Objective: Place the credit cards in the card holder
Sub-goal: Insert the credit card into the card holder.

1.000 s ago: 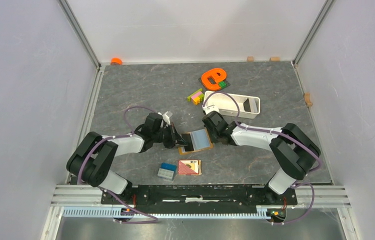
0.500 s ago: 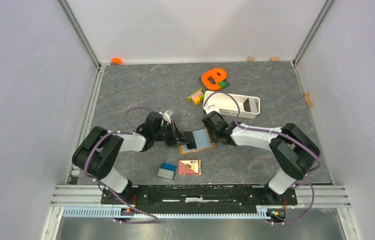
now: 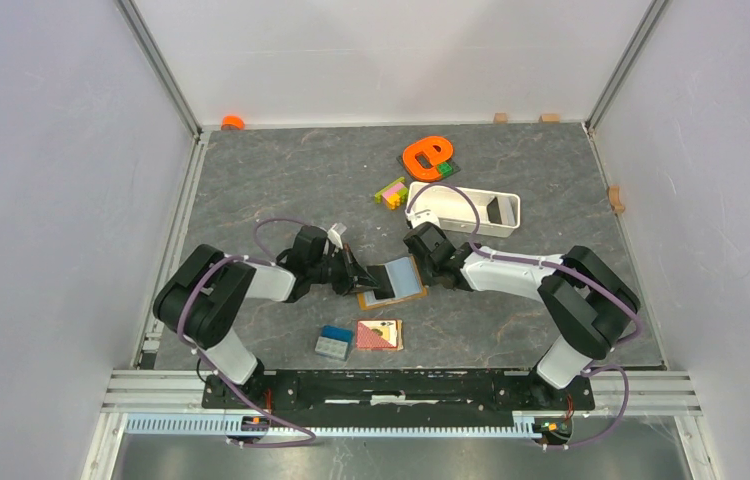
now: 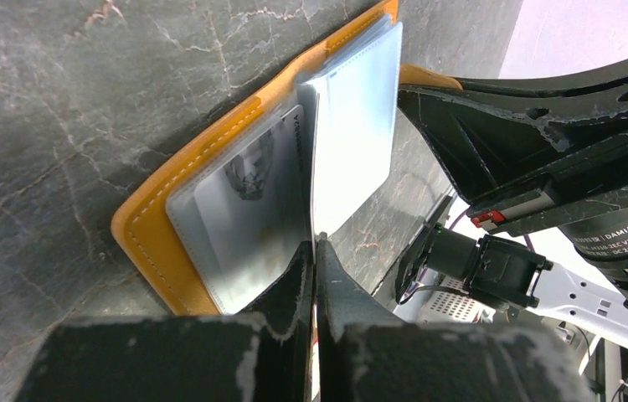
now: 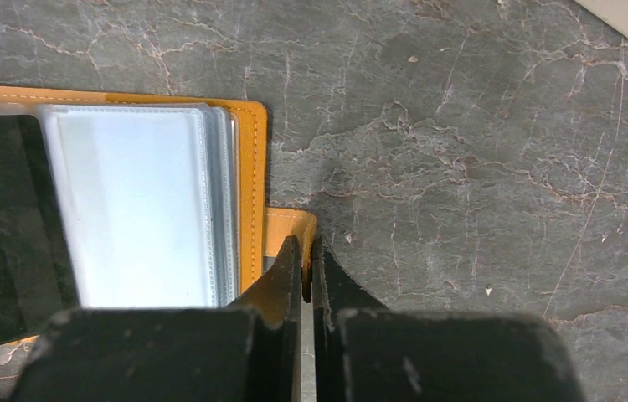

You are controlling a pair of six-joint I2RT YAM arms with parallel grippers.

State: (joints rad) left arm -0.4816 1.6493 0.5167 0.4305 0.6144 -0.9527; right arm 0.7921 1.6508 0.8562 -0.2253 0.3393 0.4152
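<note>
We find the card holder [image 3: 393,281] lying open on the table [image 3: 281,180] between our two arms. Our left gripper [image 4: 315,251] is closed on the edge of a clear sleeve [image 4: 357,126], standing it upright; a grey credit card [image 4: 248,197] shows in the flat pocket beside it. Our right gripper [image 5: 305,251] pinches the holder's orange tab [image 5: 291,224]

Both arms extended inward, wrists low, facing each other. Left gripper [image 4: 314,251] and right gripper [image 5: 305,251] each pinched closed on card holder [image 5: 254,167].
</note>
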